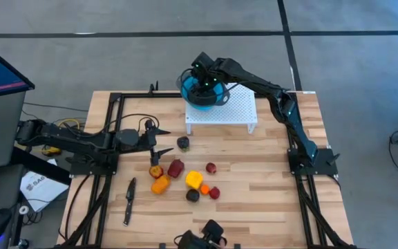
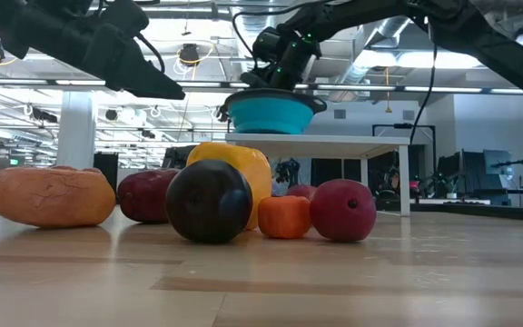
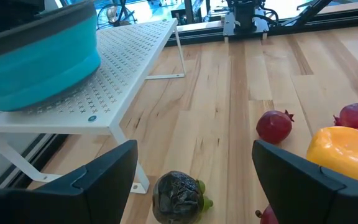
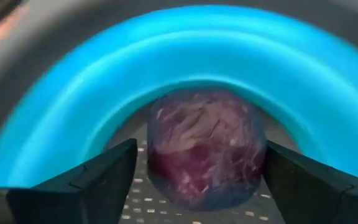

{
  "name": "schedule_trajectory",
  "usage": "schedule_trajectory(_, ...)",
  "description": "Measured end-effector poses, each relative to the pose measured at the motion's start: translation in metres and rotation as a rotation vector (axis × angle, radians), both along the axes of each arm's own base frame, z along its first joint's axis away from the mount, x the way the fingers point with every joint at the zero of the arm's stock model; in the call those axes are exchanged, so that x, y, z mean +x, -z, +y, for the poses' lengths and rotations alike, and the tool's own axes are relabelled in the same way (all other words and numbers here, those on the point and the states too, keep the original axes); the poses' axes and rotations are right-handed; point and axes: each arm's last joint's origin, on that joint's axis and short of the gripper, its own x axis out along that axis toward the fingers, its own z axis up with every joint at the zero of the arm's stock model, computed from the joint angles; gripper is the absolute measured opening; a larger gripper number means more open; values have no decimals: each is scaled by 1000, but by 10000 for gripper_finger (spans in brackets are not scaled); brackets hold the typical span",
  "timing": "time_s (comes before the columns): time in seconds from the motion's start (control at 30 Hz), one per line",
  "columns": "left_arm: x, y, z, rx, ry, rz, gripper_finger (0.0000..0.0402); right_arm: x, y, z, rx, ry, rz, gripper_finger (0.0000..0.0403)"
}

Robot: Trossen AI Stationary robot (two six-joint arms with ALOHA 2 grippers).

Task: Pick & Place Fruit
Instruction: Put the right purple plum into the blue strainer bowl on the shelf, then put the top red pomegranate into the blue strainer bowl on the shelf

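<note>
The right tool [image 1: 202,81] is seen over the blue bowl [image 1: 215,99], fingers apart around a blurred purple fruit [image 4: 205,146], contact unclear. The left tool [image 1: 159,142], fingers apart, is held empty above the bench [image 1: 254,180] near the remaining fruit [image 1: 193,180], partly overlapping in the low view.

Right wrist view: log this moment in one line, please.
right pincer: open over round blue bowl | purple mottled toy fruit: between fingers, in bowl | left pincer: open, left of near-black fruit

fruit [image 2: 209,202] in front, blue bowl [image 2: 271,114] — white rack [image 2: 334,141]
</note>
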Motion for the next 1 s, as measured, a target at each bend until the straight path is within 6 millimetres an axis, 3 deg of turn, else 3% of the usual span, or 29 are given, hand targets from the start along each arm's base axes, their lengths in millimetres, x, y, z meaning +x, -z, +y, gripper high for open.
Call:
schedule_trajectory(0.3, 0, 0, 0, 1, -3, 0, 309, 1, -7, -3, -11, 21, -46, 392)
schedule_trajectory(0.7, 0, 0, 0, 1, -3, 1, 309, -5, -39, 21, -126, 66, -43, 379)
schedule_trajectory(0.87, 0, 0, 0, 1, -2, 2, 309, -15, -61, 48, -289, 106, 58, 369)
schedule_trajectory(1.0, 0, 0, 0, 1, -1, 2, 309, -20, -83, 92, -431, 73, 138, 355)
